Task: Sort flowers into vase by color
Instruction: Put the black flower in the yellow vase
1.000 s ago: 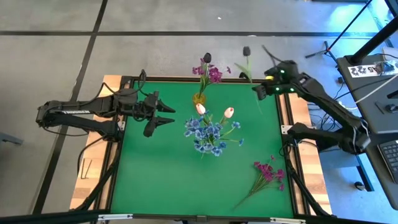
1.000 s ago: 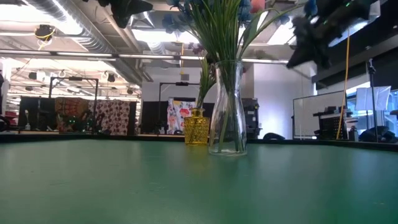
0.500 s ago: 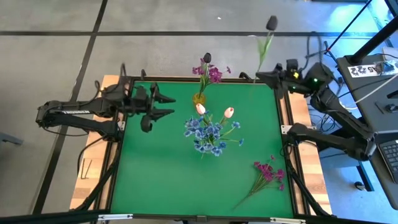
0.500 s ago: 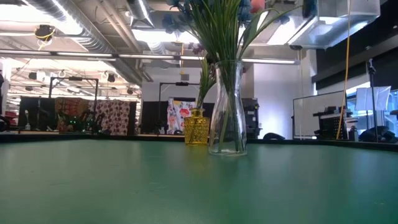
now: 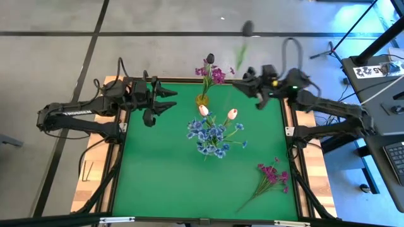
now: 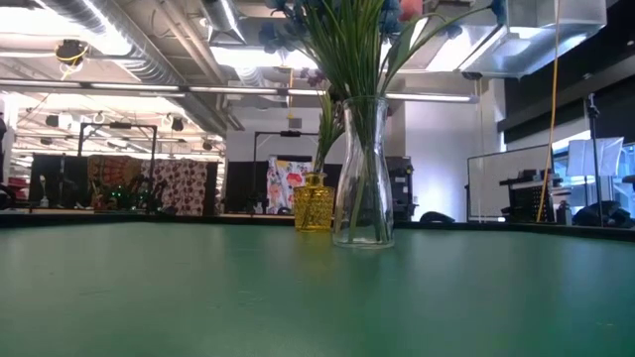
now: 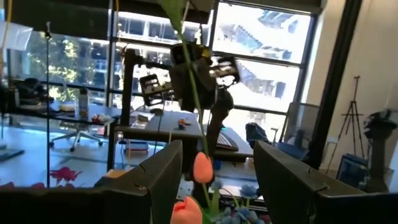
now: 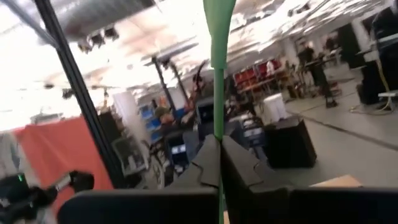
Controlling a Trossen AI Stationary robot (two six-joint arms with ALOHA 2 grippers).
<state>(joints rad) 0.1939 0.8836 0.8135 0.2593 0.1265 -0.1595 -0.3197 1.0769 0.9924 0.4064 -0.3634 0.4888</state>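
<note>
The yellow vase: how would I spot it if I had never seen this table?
Find the green table and look to the middle of its far edge. There, just behind the tall clear glass vase full of blue flowers, stands the small yellow vase. It is the only yellow thing and far shorter than its clear neighbour, holding magenta blossoms and a dark tulip.

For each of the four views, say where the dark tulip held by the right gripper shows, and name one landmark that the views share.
High view: dark tulip beyond the table's far edge, stem slanting down to the right gripper.
Low view: not in it.
Left wrist view: only its stem, crossing the right arm.
Right wrist view: only its stem, rising from the shut fingers.
Shared landmark: white-pink buds, in the high and left wrist views.
</note>
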